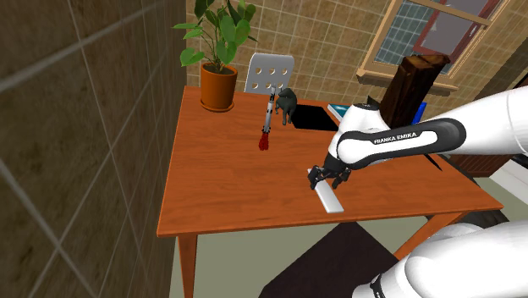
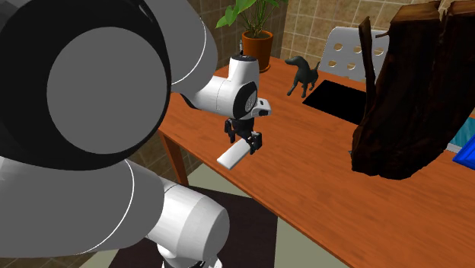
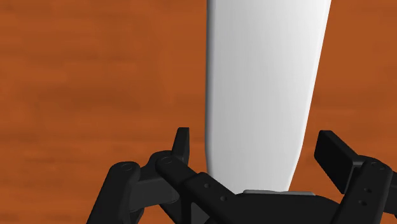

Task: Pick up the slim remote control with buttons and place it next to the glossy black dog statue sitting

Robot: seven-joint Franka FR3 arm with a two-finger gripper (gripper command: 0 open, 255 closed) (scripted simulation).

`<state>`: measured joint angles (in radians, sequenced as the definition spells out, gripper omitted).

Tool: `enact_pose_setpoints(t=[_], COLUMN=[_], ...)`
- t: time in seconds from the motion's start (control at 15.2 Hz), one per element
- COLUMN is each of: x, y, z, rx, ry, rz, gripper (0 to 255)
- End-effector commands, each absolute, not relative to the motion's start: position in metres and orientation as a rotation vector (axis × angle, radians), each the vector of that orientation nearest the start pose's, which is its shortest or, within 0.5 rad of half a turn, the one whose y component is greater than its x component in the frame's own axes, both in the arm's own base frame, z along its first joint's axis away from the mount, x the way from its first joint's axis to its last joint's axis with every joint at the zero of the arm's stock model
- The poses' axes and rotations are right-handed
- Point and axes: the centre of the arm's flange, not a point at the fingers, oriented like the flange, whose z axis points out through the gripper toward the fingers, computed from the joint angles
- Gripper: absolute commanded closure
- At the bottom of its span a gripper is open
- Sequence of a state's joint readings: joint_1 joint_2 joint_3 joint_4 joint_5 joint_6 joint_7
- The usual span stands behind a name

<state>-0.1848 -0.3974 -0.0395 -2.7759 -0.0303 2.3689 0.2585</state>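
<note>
Orange-brown tabletop (image 1: 220, 195) carries everything. The white arm (image 1: 398, 140) reaches over its near edge, well apart from the dog statue (image 1: 286, 103) at the far side. A dark gnarled wood piece (image 2: 411, 91) stands well off from the dog statue. The potted plant (image 1: 218, 80) is near the dog statue, on the shoulder view's left of it. A flat black panel (image 1: 317, 117) lies just beside the dog statue on the other side, and a thin red-ended tool (image 1: 265, 129) lies just beside it too. The slim remote (image 1: 328, 200), drawn plain pale grey with no buttons visible, lies flat, well apart from the dog statue and by the near edge. The gripper (image 3: 257, 141) points down over one end of the remote, lined up across its narrow width for an easy pinch. The fingers (image 3: 182, 143) stand wide, one each side of the remote, neither visibly pressing on it, so nothing is held. Judged step: pre-grasp, closing comes next. Lift and carry to the dog statue not yet done.
</note>
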Motion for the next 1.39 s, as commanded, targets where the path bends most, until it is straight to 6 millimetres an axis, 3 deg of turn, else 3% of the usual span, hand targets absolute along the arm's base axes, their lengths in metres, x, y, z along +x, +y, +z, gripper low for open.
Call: enact_pose_setpoints(t=[0.0,0.2,0.26,0.86,1.32], x=[0.357,0.357,0.357,0.357,0.357], y=[-0.080,-0.080,-0.080,-0.080,-0.080], z=[0.327,0.328,0.328,0.327,0.364], rx=[-3.065,-3.065,-3.065,-3.065,-3.065], ry=[0.714,0.714,0.714,0.714,0.714], rz=[0.015,0.015,0.015,0.015,0.015], gripper=[0,0,255,255,255])
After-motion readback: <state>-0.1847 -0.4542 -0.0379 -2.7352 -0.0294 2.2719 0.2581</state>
